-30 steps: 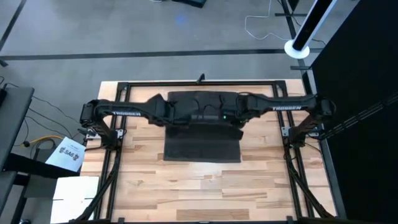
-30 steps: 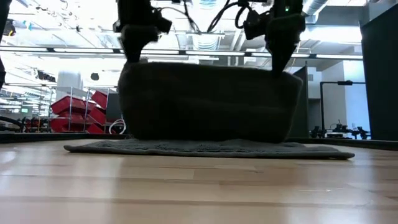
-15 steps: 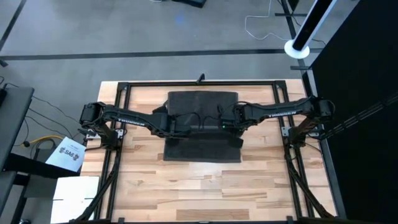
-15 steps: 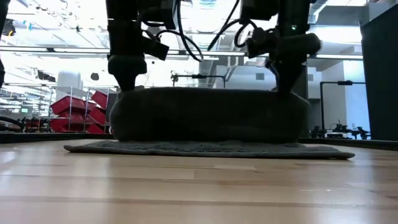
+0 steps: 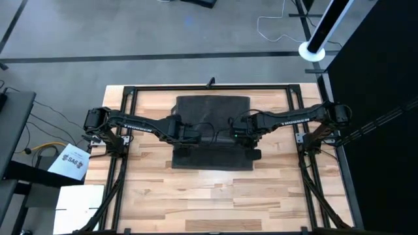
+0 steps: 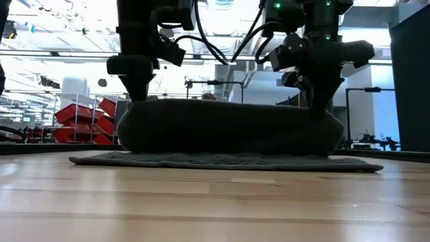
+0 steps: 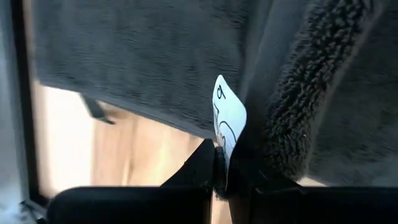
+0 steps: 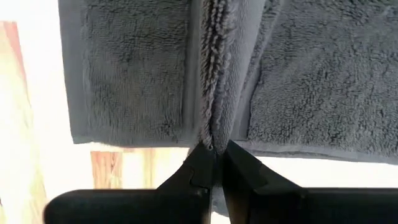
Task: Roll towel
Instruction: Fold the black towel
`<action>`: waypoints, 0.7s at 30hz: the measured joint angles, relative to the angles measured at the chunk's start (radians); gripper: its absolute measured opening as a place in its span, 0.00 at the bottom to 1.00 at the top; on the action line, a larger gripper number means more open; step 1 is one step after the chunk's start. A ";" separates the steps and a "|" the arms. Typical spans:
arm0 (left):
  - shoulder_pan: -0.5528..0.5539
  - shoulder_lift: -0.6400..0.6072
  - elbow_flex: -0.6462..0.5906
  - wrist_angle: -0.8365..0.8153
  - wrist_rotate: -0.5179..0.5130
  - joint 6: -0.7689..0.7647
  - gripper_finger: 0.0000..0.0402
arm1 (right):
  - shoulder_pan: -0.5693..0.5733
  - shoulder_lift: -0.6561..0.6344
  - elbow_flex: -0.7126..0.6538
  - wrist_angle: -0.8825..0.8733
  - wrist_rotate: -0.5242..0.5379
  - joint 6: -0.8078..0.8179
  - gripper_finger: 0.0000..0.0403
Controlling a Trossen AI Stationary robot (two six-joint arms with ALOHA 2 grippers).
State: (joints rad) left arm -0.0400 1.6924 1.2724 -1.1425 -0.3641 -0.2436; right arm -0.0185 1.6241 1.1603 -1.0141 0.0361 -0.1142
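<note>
Wooden table (image 5: 215,196), towel (image 5: 212,108) fold lying crosswise, left tool (image 5: 185,132) and right tool (image 5: 239,132) each pinching its edge

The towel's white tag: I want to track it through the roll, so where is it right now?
In the left wrist view the white tag sticks out from the towel edge, right at the left gripper, which is shut on that edge.

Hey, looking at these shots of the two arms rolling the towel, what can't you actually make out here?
- High view: the arms lie across the towel, hiding where each gripper holds it.
- Low view: the rolled fold blocks the table behind it; the arms are cut off by the top edge.
- Left wrist view: the printing on the white tag is partly hidden, in the left gripper.
- Right wrist view: the right gripper shows only cloth; the roll's turns are hidden.
</note>
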 joint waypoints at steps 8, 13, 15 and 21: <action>-0.001 0.000 0.000 -0.033 0.151 0.069 0.02 | 0.048 0.000 -0.003 -0.028 -0.031 -0.102 0.16; -0.001 0.000 -0.001 -0.017 0.210 0.068 0.11 | 0.059 0.000 -0.003 -0.028 -0.032 -0.103 0.18; -0.001 0.000 -0.001 -0.013 0.244 0.068 0.17 | 0.058 0.000 -0.004 -0.022 -0.053 -0.100 0.19; -0.003 0.000 0.000 -0.006 0.308 0.069 0.29 | 0.058 0.001 -0.089 0.140 -0.172 -0.102 0.22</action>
State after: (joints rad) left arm -0.0427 1.6924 1.2720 -1.1488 -0.0563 -0.1749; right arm 0.0399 1.6253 1.0710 -0.8742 -0.1356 -0.2165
